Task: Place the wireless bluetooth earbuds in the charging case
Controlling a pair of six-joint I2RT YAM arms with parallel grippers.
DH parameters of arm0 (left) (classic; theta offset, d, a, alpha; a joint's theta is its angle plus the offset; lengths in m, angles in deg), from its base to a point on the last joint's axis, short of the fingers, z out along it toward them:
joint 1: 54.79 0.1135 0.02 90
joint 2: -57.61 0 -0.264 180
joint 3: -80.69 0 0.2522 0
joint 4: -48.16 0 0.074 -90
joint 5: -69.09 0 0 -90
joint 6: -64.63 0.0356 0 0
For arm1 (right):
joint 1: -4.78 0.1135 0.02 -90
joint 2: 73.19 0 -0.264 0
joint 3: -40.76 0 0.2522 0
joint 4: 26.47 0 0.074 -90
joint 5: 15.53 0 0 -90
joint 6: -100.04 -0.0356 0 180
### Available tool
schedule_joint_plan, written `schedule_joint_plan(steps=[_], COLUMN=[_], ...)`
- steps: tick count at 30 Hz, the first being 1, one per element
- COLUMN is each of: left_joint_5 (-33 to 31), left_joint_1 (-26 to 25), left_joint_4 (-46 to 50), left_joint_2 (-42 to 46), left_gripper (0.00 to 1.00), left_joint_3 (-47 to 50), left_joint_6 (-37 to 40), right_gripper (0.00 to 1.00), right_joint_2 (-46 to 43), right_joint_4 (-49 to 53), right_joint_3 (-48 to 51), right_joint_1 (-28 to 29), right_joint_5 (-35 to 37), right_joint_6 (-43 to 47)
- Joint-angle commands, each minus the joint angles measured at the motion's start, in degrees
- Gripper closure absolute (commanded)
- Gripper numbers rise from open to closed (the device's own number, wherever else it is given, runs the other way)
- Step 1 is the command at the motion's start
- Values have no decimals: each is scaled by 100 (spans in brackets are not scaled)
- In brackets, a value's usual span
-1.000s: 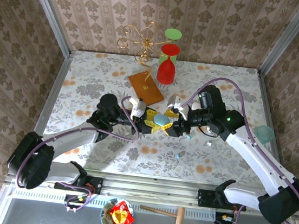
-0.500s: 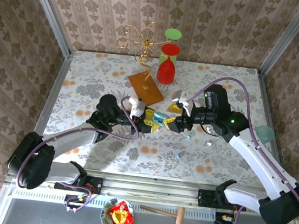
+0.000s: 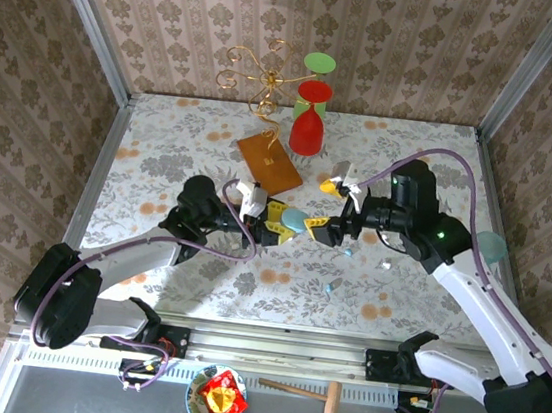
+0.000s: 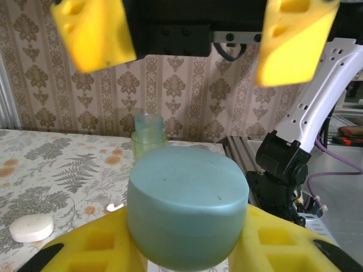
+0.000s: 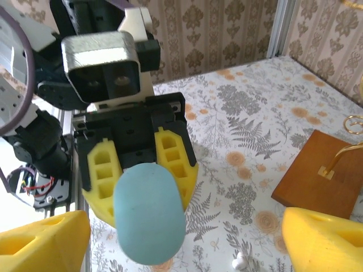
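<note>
Flowered cloth covers the table (image 3: 162, 152), with patterned walls on three sides. The left gripper (image 3: 276, 223) reaches in from the near left corner, and its yellow fingers (image 4: 272, 243) are clenched on a pale blue case (image 3: 295, 220) held clear of the cloth above the middle of the table. From the left wrist the case (image 4: 187, 209) sits snug between the two pads with its lid down. The right gripper (image 3: 328, 207) comes in from the other side and hangs just beside the case, not touching it, with its jaws released and standing wide apart. From its own wrist, one yellow finger (image 5: 39, 241) sits at each lower corner and the case (image 5: 150, 218) lies between them. At the back stand a wooden block (image 3: 269, 162) carrying curly gold wire and a red goblet (image 3: 308, 130) turned upside down. The earbuds (image 3: 348, 253) are not in the case: tiny pale blue bits lie loose on the cloth near the right gripper, on its near side. A white earbud (image 3: 386, 263) lies a little further right.
</note>
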Motion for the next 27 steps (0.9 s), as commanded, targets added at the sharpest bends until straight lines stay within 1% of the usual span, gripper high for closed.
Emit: schedule_joint_plan(steps=[1,4,8,13,16,20,27], left_joint_5=[3,-97,-212,-218,-186,-191,-147], left_joint_1=[53,52,60,39,27,8,25], left_joint_4=[-246,-238,-397,-563,-595,-649,-429], left_joint_2=[101,126,110,136,149,207,242], left_gripper=[74,74,74,74,75,74,73], left_joint_3=[10,22,84,102,128,137,58], left_joint_6=[43,61,-15,-187,-278,-414,-299], right_gripper=[12,11,8,7,7,9,9], right_joint_2=[-177,-226,-309,-77,35,202,348], right_joint_4=[-263,-252,-299,-359,-479,-385,-721], right_joint_3=[110,204,422,449,440,362,434], right_joint_1=[-17,-17,26,70,72,95,218], right_joint_5=[70,-71,-492,-404,-218,-192,-37], right_joint_6=[-314,-184,269,465,294,231,97])
